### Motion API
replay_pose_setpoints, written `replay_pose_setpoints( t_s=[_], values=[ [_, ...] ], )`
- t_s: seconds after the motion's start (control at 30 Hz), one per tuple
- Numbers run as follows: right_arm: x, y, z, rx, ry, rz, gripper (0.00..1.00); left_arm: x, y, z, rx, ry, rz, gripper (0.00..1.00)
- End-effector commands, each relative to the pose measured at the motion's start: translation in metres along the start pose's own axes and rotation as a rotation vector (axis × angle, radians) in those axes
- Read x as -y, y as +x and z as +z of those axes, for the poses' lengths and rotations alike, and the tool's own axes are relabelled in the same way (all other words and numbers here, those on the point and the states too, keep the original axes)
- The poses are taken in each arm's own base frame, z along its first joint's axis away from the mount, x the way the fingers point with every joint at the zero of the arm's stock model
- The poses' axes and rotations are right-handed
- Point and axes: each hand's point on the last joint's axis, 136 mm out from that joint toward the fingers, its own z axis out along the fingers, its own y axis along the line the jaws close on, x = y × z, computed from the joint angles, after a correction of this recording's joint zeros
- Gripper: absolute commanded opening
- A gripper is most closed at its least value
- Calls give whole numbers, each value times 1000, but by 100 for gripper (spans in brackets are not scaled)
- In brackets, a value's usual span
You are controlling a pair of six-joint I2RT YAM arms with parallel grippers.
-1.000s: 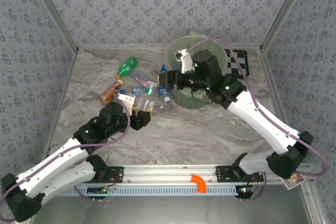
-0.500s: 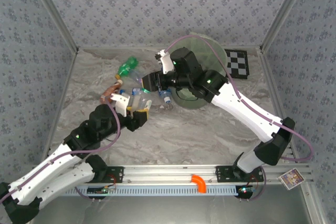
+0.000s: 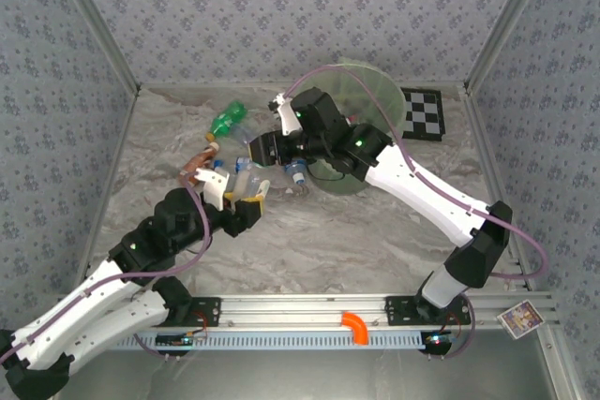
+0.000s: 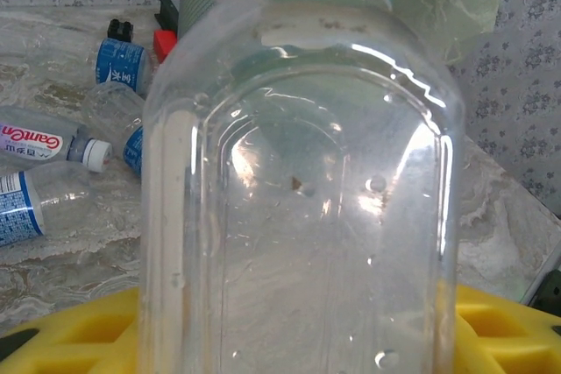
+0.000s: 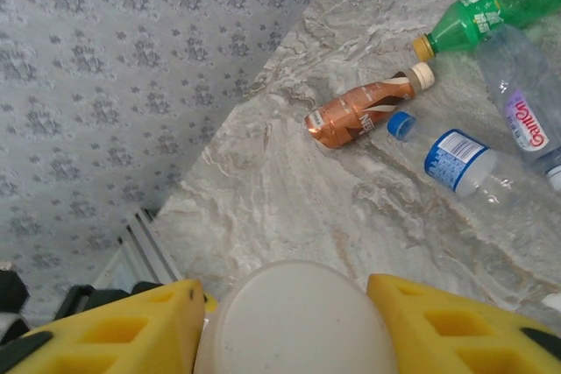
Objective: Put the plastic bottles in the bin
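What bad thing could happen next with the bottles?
The left claw holds a smooth clear bottle; it might slip out. The right claw hangs close by over the loose bottles, so the arms could bump. The bin sits beyond the right arm, so the way there looks crowded.

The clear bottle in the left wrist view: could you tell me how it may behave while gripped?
The clear bottle looks empty, so probably light. Its thin glossy walls may flex or slip between the yellow left fingers.
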Motion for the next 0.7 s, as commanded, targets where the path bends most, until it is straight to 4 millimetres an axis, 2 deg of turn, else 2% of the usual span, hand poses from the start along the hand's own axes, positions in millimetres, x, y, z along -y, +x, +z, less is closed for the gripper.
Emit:
replay_pose_setpoints(
  t_s=[0.0, 0.17, 0.27, 0.3, 0.33, 0.5, 0.67],
  values=[
    [-8, 5, 5, -34, -47, 10, 44, 16, -35, -13, 109, 52, 26, 51],
    [-16, 0, -4, -20, -91, 24, 35, 16, -36, -13, 110, 45, 16, 61],
    [-17, -7, -17, 3, -87, 22, 35, 15, -38, -15, 118, 41, 9, 85],
    [-16, -12, -23, 20, -81, 21, 35, 14, -39, -16, 123, 34, 4, 96],
    [-14, -18, -30, 43, -69, 17, 35, 11, -40, -18, 129, 21, -1, 100],
    [0, -49, -72, 173, -21, 17, 35, 5, -43, -26, 146, -16, -10, 100],
    [24, -87, -129, 338, 57, 28, 35, -1, -43, -34, 164, -39, -17, 100]
  ],
)
